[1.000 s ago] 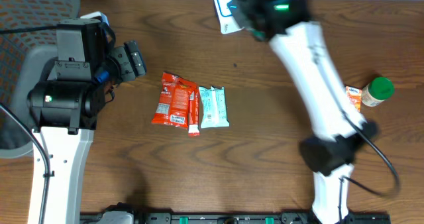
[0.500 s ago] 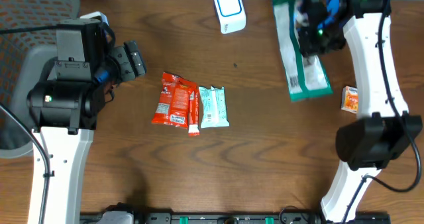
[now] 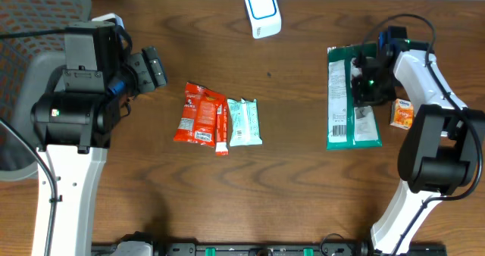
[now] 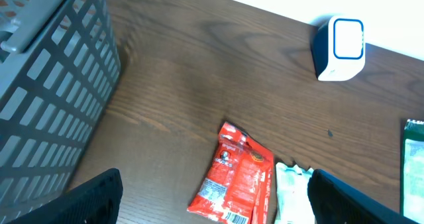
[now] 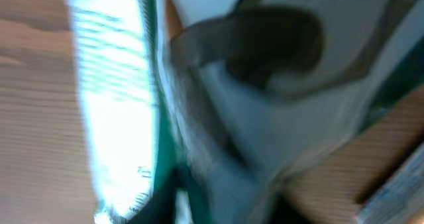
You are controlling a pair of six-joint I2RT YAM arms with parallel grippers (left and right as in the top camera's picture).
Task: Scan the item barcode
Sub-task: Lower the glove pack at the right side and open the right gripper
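Observation:
A green packet [image 3: 345,97] with a white barcode label lies flat on the table at the right. My right gripper [image 3: 371,83] sits low over its right half. The right wrist view is blurred and shows mostly the green packet [image 5: 112,85] up close, so the jaws cannot be read. The white and blue scanner [image 3: 262,11] stands at the back centre, and it also shows as the scanner [image 4: 341,46] in the left wrist view. My left gripper [image 3: 149,67] hangs open and empty at the left, left of a red packet [image 3: 201,113].
A pale teal packet [image 3: 244,122] lies against the red one. A small orange pack [image 3: 402,112] sits right of the green packet. A grey mesh basket [image 4: 46,98] stands at the far left. The left gripper [image 4: 215,207] frames the red packet [image 4: 235,181].
My right arm has swung from the scanner at the back to the right side and brought the green packet down onto the table. The left arm has not moved.

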